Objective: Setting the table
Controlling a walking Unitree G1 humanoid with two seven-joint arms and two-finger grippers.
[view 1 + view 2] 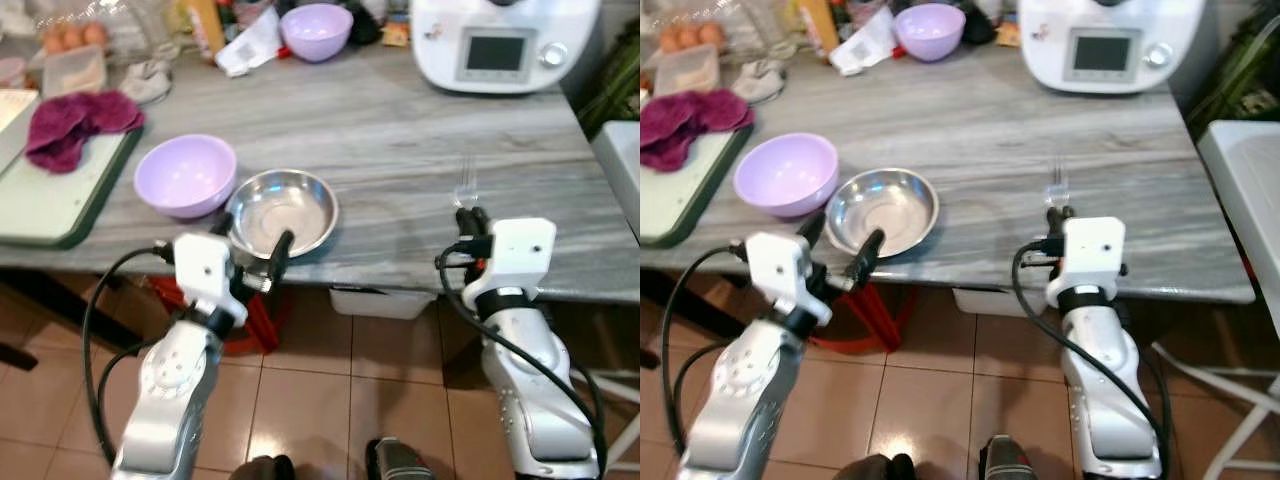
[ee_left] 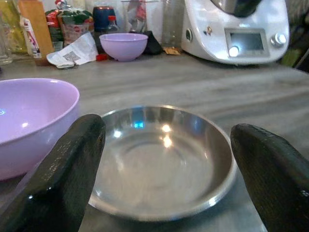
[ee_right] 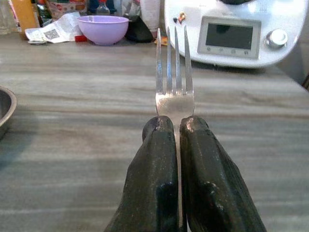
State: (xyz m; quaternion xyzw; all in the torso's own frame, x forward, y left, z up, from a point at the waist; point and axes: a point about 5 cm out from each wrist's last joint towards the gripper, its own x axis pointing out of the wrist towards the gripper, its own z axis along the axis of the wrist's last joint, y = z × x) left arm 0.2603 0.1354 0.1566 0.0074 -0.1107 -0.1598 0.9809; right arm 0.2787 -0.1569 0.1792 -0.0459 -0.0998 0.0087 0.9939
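Right claw (image 1: 468,215) pinches a fork (image 3: 174,72) tight over the near counter (image 1: 400,130) edge. Left claw (image 1: 252,240) is wide open around the near side of the metal bowl (image 1: 283,210).

I have both silver arms raised forward from below, each bent at the elbow with its white wrist housing level with the near edge of the tabletop (image 1: 400,150). My left gripper (image 1: 252,240) has its two black fingers (image 2: 63,169) spread wide apart, one to each side of the near rim of the steel bowl (image 1: 282,212), without touching it. My right gripper (image 1: 470,218) points forward over the tabletop edge with its fingers (image 3: 154,183) pressed together, clamping the handle of a fork (image 3: 174,72) whose tines project straight ahead. Black cables loop from each wrist down along the forearm.
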